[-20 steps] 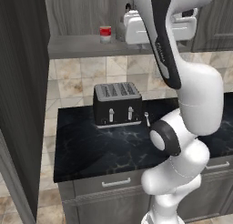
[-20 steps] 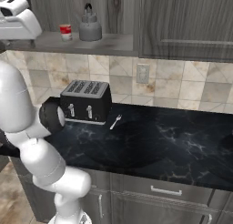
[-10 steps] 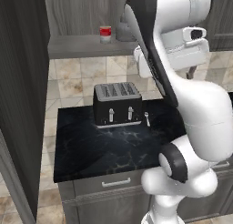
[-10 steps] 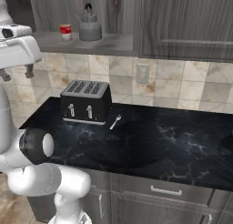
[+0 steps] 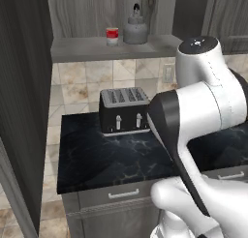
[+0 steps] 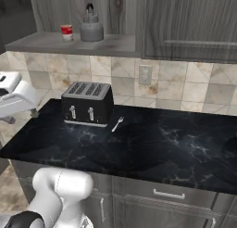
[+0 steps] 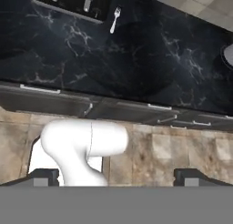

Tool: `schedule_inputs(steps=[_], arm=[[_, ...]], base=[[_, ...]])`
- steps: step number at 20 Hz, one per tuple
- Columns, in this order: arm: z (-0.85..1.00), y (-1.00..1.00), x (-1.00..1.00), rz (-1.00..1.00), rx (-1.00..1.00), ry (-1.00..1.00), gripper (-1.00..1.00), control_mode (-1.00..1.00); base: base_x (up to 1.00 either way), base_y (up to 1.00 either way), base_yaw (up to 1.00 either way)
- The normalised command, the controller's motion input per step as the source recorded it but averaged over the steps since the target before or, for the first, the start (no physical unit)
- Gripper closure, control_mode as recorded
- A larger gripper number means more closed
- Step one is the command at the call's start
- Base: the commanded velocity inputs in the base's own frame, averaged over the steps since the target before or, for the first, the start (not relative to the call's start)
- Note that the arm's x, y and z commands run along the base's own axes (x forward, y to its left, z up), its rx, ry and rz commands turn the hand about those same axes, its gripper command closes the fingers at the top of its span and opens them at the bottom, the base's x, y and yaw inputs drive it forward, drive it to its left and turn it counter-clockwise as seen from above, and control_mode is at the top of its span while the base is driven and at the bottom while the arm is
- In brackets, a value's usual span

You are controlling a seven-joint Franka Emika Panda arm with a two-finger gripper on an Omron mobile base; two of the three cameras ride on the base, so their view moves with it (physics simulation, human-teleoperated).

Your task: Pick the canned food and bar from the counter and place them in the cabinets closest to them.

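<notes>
The black marble counter [image 6: 152, 143] runs along the tiled wall, with grey base cabinets [image 7: 113, 107] under it. Above, the wall cabinet [image 5: 111, 47] stands open, its grey shelf floor bare at the front. A black four-slot toaster [image 6: 87, 103] sits on the counter's left part, against the wall. On the shelf a grey kettle [image 6: 91, 28] stands just beside the red can [image 6: 67, 33], which is upright to its left. A small fork [image 6: 117, 124] lies near the toaster's right end. The claw [image 7: 116, 176] has its tips spread wide apart, holding nothing, aimed down at the floor
</notes>
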Motion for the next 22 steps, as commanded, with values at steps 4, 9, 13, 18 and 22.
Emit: schedule_inputs(steps=[4,9,13,18,22], arm=[[-0.11,-0.04,-0.19,0.09,-0.06,-0.12,-1.0,-1.0],[0.0,0.0,-0.03,0.01,0.0,-0.04,-1.0,-1.0],[0.0,0.0,0.0,0.0,0.0,0.0,-1.0,1.0],[0.0,0.0,0.0,0.0,0.0,0.0,-1.0,1.0],[0.0,0.0,0.0,0.0,0.0,0.0,-1.0,1.0]], base=[[0.0,0.0,0.0],[0.0,0.0,0.0],[-0.18,-0.01,0.0],[-0.74,-0.07,0.0],[-0.81,-0.1,0.0]])
